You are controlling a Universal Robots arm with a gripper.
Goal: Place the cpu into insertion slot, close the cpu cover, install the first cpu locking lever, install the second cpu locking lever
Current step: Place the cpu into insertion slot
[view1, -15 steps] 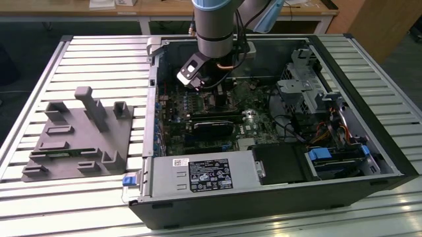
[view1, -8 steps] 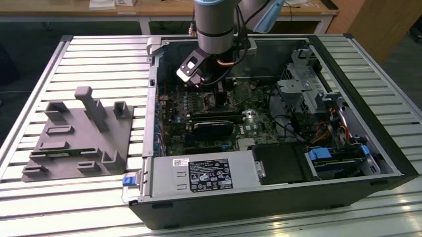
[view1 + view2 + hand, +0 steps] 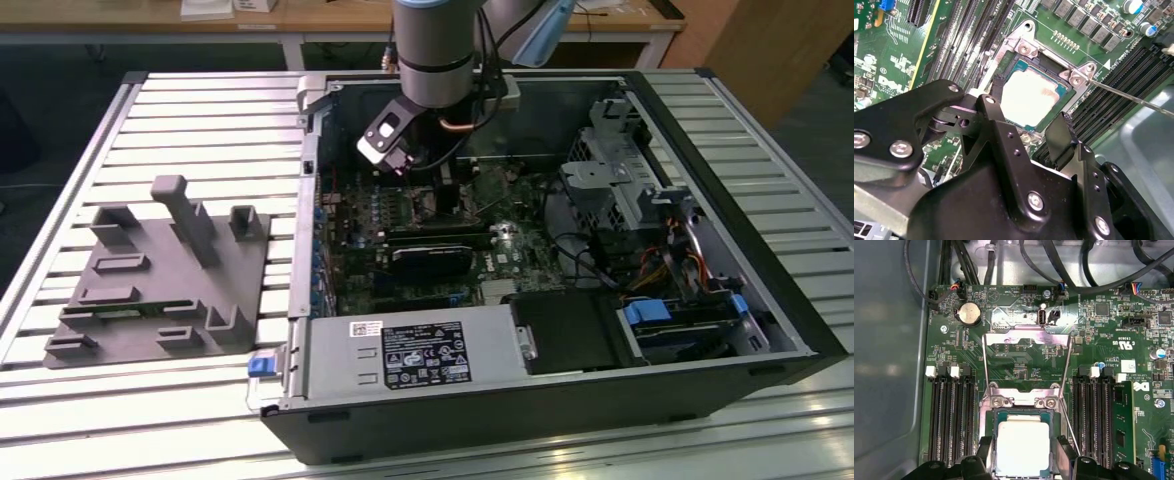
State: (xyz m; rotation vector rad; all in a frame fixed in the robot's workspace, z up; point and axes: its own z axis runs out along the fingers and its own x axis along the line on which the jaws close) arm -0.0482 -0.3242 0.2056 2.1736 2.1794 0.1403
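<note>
1. We saw the arm (image 3: 434,50) reaching down into the open case (image 3: 747,300), its wrist low over the board (image 3: 1019,371).
2. In both wrist views the cpu (image 3: 1022,447) lay flat in the slot (image 3: 1004,401), silvery top up, with a thin green edge showing round it.
3. The gripper (image 3: 1024,440) was released. Its fingers (image 3: 985,452) stood one at each side of the cpu, close by its edges, and a narrow strip showed between finger and chip.
4. The cover (image 3: 1026,337) stood swung up off the slot, at the side away from the gripper, and we saw green board through its window.
5. A thin lever (image 3: 1134,99) ran slantwise from a corner of the slot across the memory slots (image 3: 1126,70).
6. In the first wrist view, memory slots flanked the slot on both sides.
7. At the exterior view's left a grey fixture (image 3: 160,270) lay on the slatted table (image 3: 80,150), just beside the case.
</note>
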